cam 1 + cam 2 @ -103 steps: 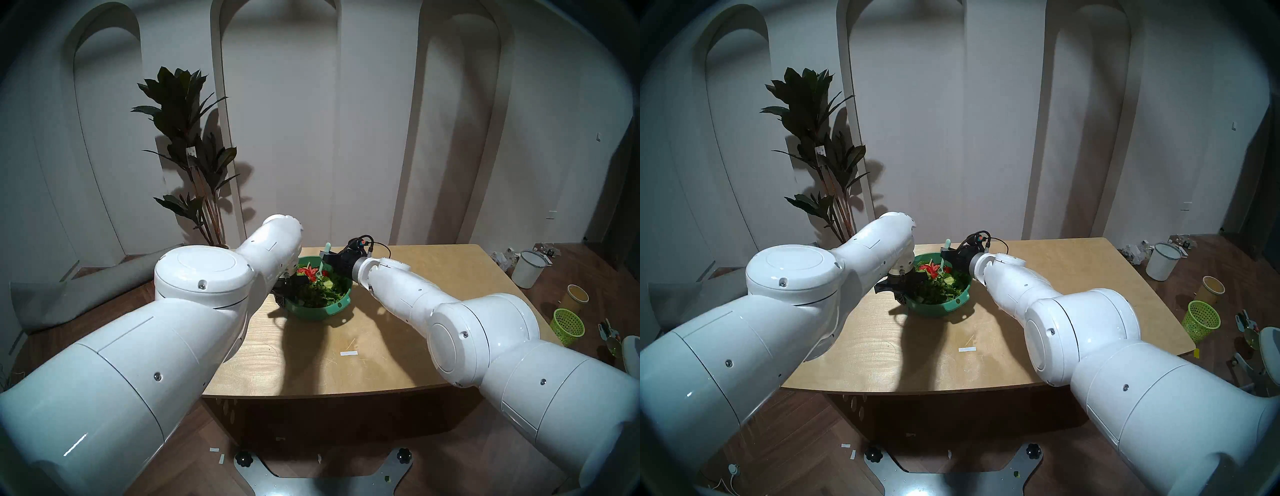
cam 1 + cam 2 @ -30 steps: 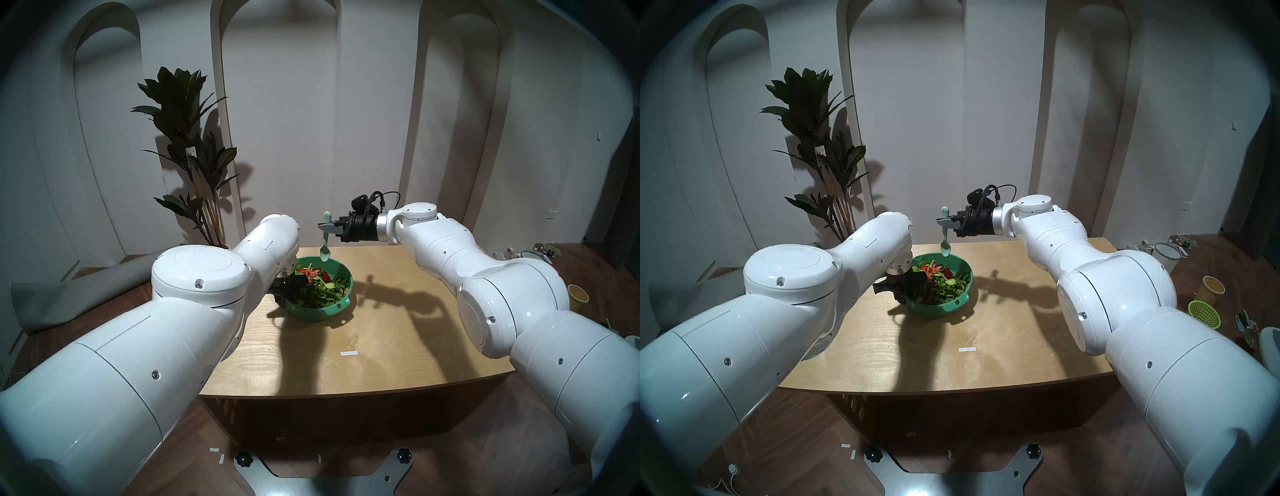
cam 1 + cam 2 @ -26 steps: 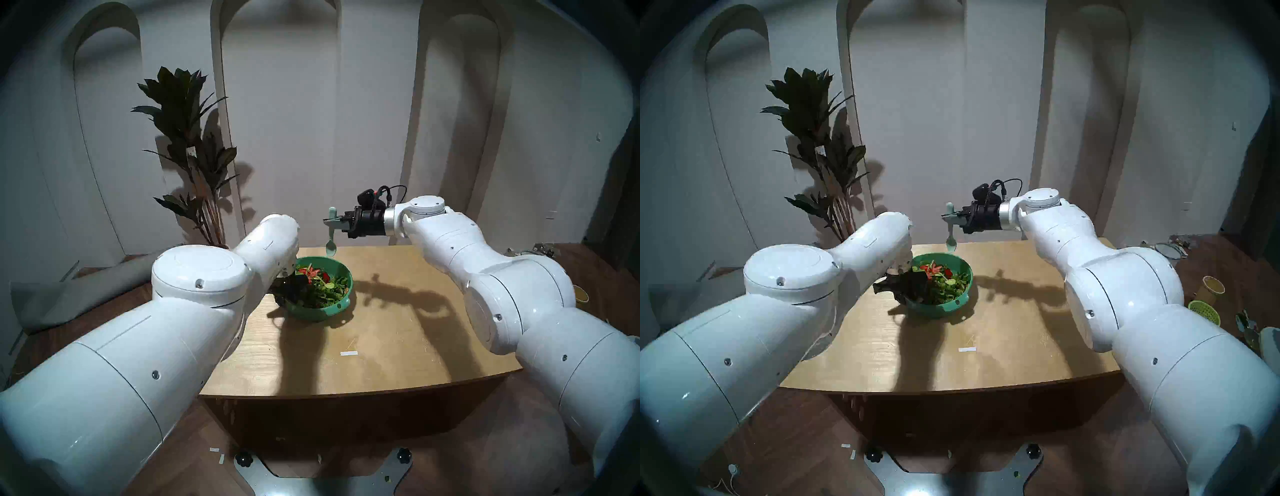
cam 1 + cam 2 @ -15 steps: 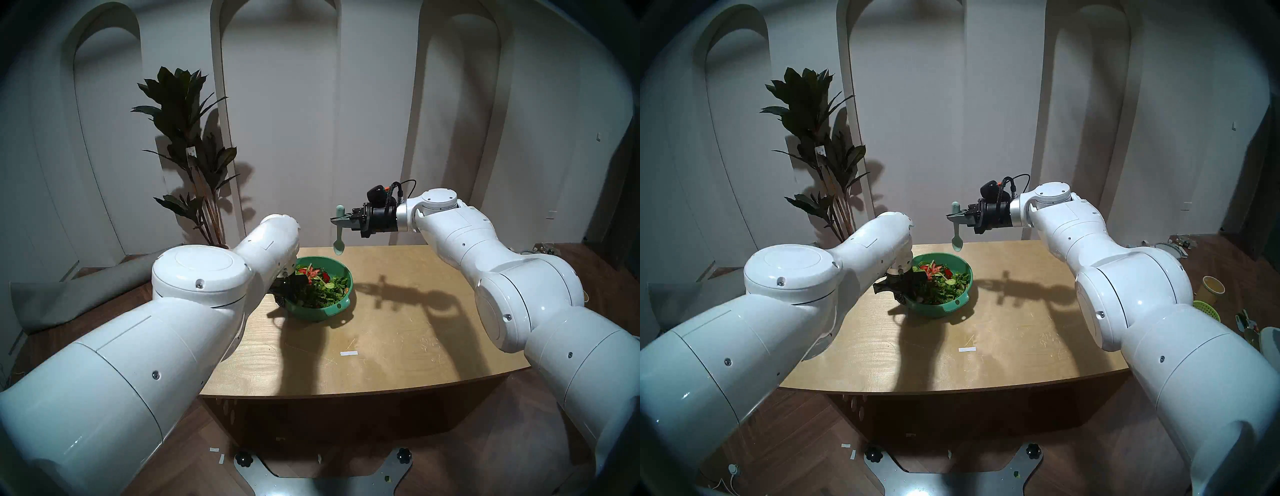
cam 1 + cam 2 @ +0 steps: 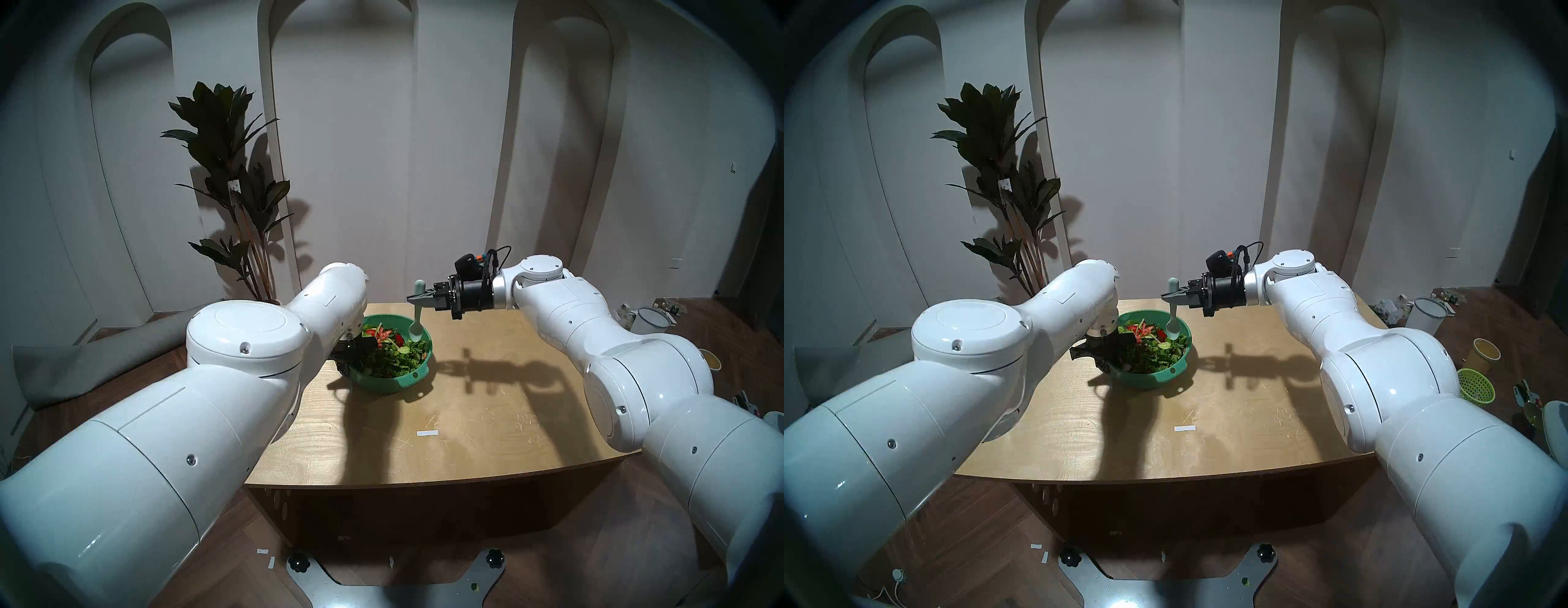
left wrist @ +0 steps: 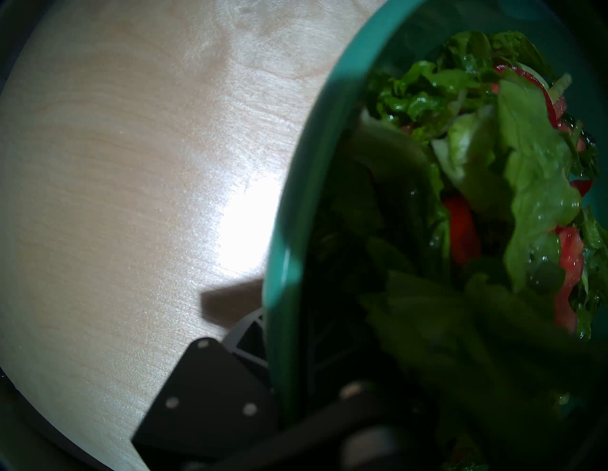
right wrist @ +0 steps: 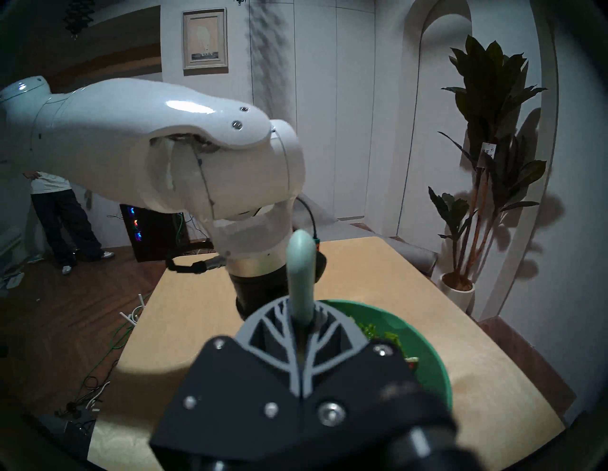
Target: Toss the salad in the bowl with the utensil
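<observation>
Pinching bowl (image 5: 384, 382) rim with left gripper (image 6: 279, 378) for steadiness; right gripper (image 5: 418, 297) clamping spoon (image 5: 416, 327) upright, head over salad (image 5: 392, 354) for tossing.

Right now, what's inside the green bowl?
The bowl holds salad: lettuce, tomato and cucumber. The left pincer covers its left part; the bottom is hidden.

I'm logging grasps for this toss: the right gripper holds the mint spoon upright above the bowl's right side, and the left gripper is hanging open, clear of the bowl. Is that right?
Not quite. The left gripper is not clear of the bowl: the left wrist view shows it clamped on the rim, one finger outside and one inside. The rest holds: the right gripper holds the spoon upright above the bowl's right side.
</observation>
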